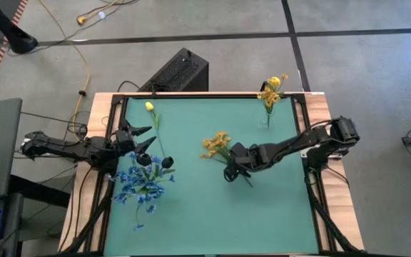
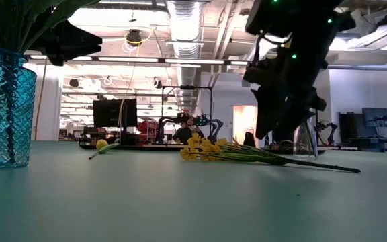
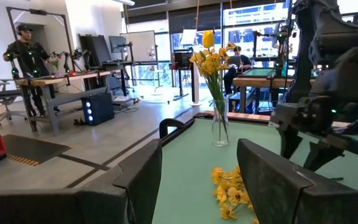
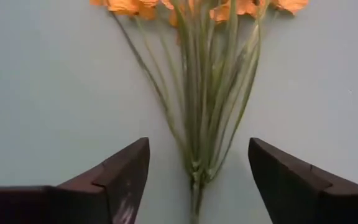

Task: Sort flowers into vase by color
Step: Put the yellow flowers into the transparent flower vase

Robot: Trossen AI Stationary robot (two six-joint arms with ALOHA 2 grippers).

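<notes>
Right end effector (image 1: 228,173) hangs over the yellow-orange flower (image 1: 216,145) stem at mid-table.

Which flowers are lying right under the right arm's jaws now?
The yellow-orange bunch lying mid-table: its stems run between the right gripper's open jaws. The single yellow bud and the blue flowers lie over by the left arm.

High view looks straight down on the counter (image 1: 212,207); low view looks level across it. The right wrist view sits close above the yellow bunch (image 4: 197,93), which all four views share.
</notes>
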